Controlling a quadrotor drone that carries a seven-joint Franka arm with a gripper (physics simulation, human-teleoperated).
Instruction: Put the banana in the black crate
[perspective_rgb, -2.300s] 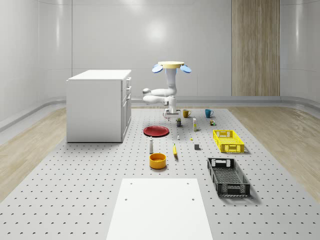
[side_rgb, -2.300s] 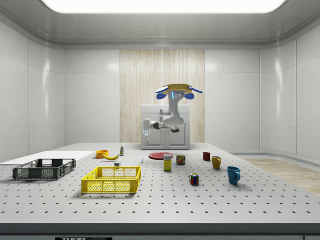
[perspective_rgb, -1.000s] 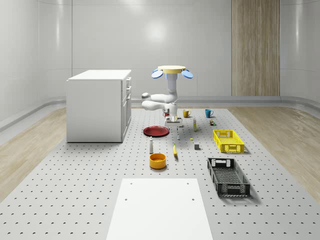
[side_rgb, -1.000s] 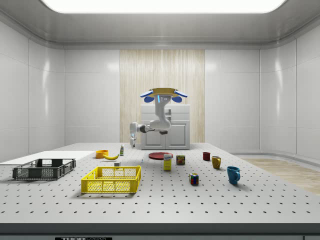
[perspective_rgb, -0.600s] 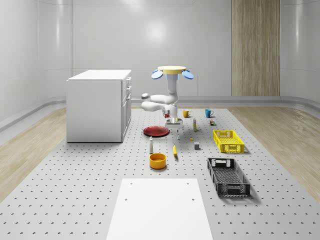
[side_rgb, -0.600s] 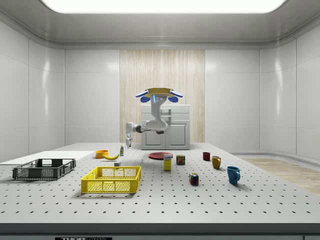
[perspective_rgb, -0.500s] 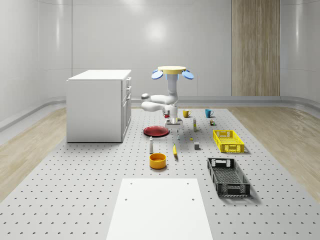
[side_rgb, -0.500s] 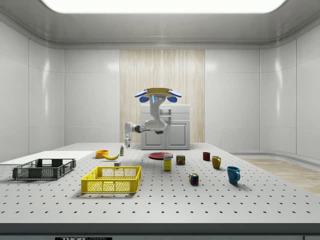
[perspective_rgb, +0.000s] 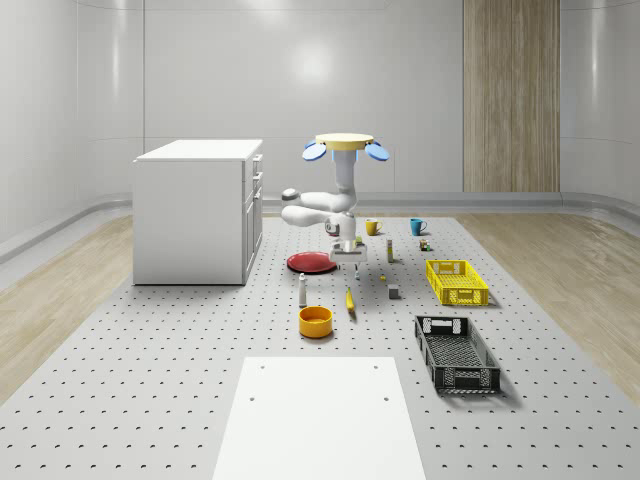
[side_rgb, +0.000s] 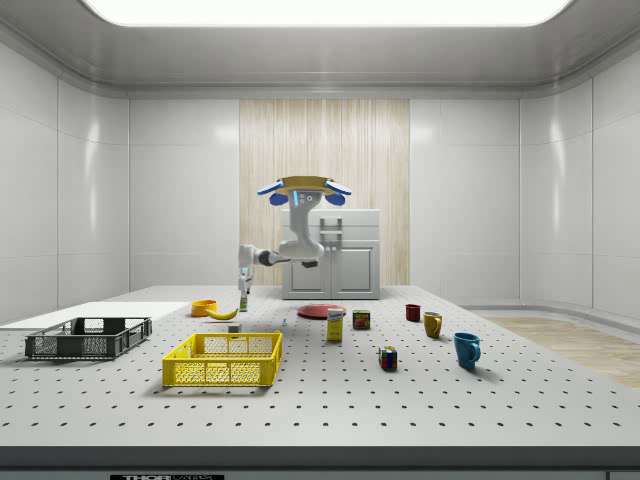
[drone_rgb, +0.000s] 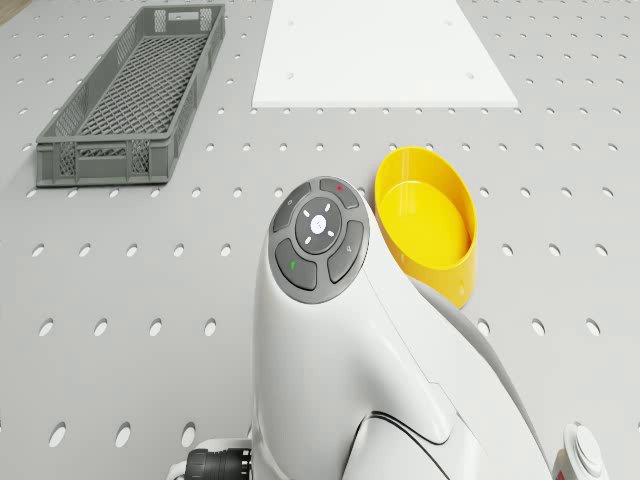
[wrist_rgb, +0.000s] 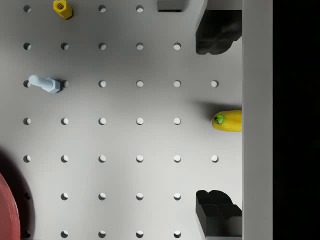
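Fingers (wrist_rgb: 218, 120) spread above one banana (wrist_rgb: 227, 121), drone (perspective_rgb: 346, 145) hovering

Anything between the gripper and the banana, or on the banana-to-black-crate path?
Nothing visible. The open gripper hangs above bare table with the banana tip between its fingers' line. From banana to black crate the perforated table is bare.

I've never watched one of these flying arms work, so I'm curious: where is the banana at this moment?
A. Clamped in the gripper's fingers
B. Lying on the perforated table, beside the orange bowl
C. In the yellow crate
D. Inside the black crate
B: the banana lies on the table just to the whole-scene view's right of the orange bowl, while the open gripper hangs above it and the black crate holds nothing.
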